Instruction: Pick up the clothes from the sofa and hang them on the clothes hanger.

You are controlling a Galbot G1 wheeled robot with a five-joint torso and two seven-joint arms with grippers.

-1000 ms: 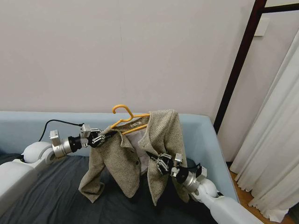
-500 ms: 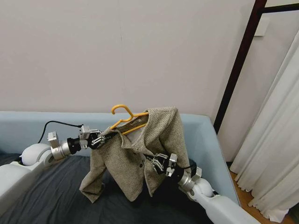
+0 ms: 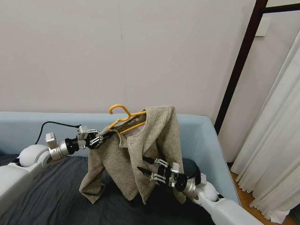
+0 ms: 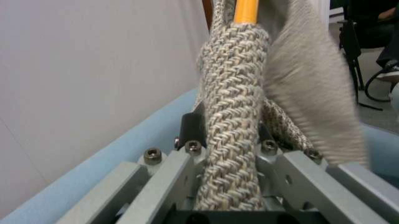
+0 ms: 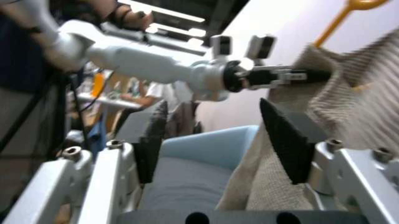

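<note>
In the head view, the left gripper is clenched on the shoulder of a brown tweed jacket, at the place where the cloth covers one end of an orange hanger. The jacket hangs on this hanger in the air, above the dark seat of a light blue sofa, and one sleeve reaches down close to the seat. The right gripper is lower, just beside the front edge of the jacket. Its jaws are spread apart and it grasps nothing.

In the left wrist view, the metal fingers press from both sides on a thick roll of tweed. The orange bar comes out of the far end of this roll.

In the right wrist view, the two black pads stand wide apart, and the sofa shows between them. The jacket is near one pad; I cannot tell if it touches. Farther off, the left gripper holds the jacket at the shoulder, over one end of the hanger.
</note>
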